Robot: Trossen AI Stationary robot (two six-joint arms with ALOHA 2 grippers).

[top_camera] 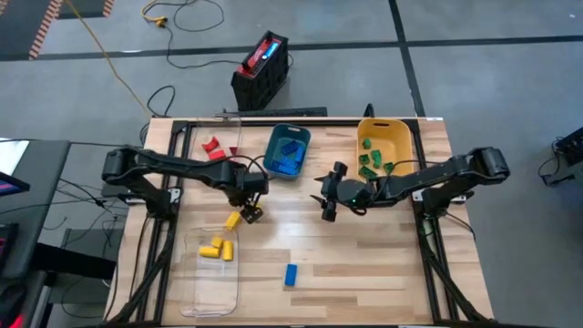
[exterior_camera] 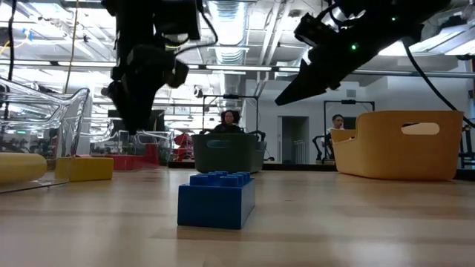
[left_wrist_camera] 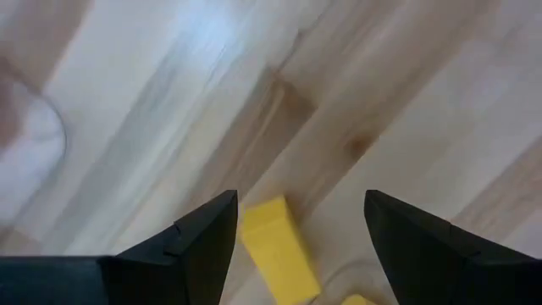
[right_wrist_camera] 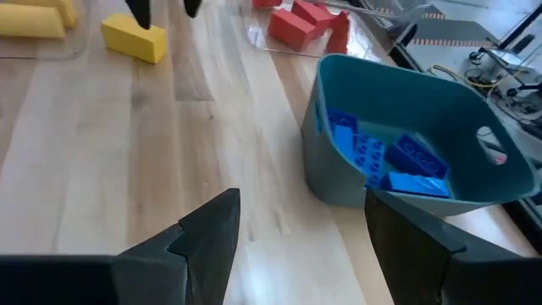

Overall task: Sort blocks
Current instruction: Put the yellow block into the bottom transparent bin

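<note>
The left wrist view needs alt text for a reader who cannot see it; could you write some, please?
A yellow block lies on the wooden table, between the open dark fingers of the left end effector hovering above it.

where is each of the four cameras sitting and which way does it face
High: above the table, facing straight down; both arms, left gripper, right gripper.
Low: at tabletop height, facing level past the blue block into the room; both arms hang in from above.
Left wrist: facing down at a yellow block; own open fingers.
Right wrist: facing the teal bin; own open fingers.
Shared: high and low both show the blue block.
</note>
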